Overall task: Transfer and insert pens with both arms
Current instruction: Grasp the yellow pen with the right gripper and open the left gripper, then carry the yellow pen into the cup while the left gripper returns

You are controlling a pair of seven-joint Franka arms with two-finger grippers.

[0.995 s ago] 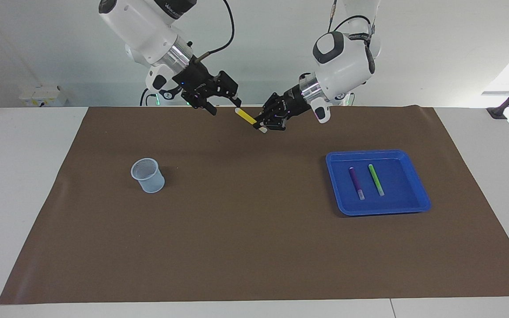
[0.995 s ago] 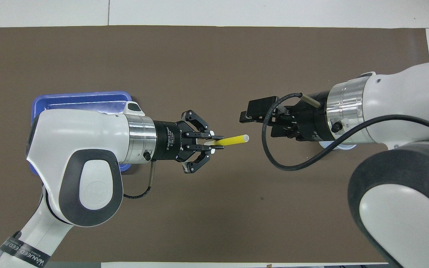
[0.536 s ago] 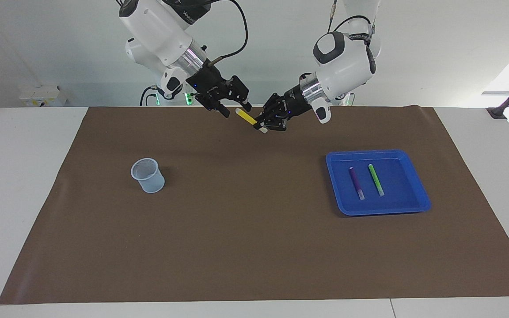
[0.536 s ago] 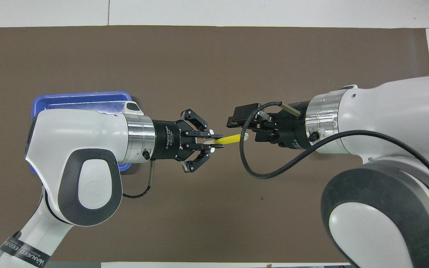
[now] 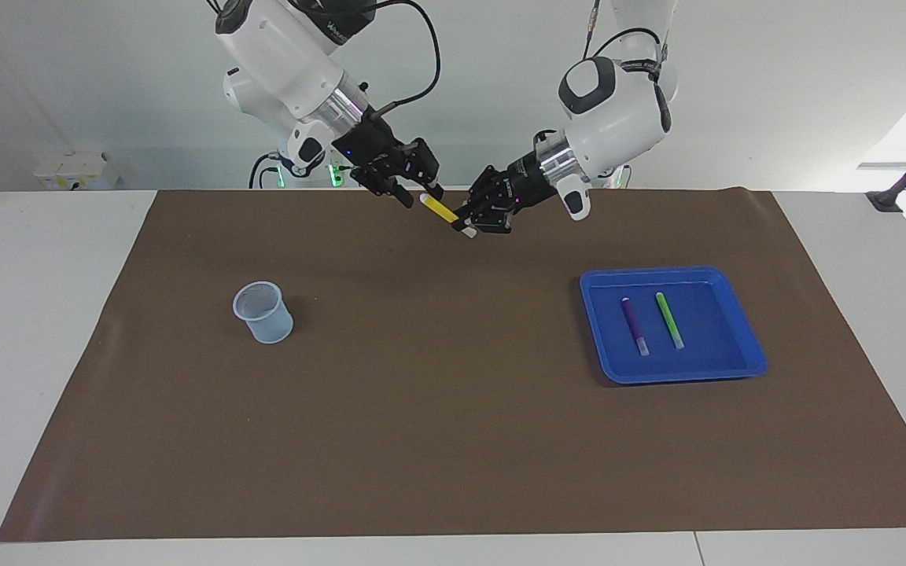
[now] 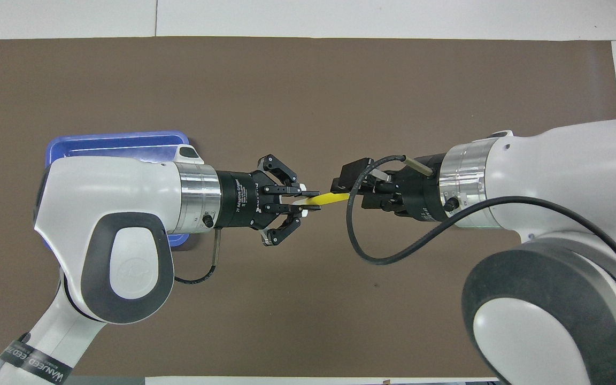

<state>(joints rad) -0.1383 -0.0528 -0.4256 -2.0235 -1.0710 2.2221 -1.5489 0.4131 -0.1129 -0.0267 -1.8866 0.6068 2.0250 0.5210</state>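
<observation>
Above the brown mat, on the side nearest the robots, my left gripper point(image 5: 465, 228) point(image 6: 310, 200) is shut on the pale cap end of the yellow pen point(image 5: 441, 209) point(image 6: 329, 199), holding it out slantwise. My right gripper point(image 5: 420, 193) point(image 6: 343, 191) is open around the pen's free end, one finger on each side of it. The purple pen point(image 5: 634, 325) and the green pen point(image 5: 669, 320) lie side by side in the blue tray point(image 5: 673, 377) point(image 6: 115, 141). In the overhead view the left arm hides both of them.
A pale mesh cup point(image 5: 263, 312) stands upright on the mat toward the right arm's end; the right arm hides it in the overhead view. The brown mat point(image 5: 437, 440) covers most of the white table. The tray sits toward the left arm's end.
My right gripper has come across to the yellow pen's free end and its fingers have narrowed around it. The left gripper keeps hold of the pen, barely shifted.
</observation>
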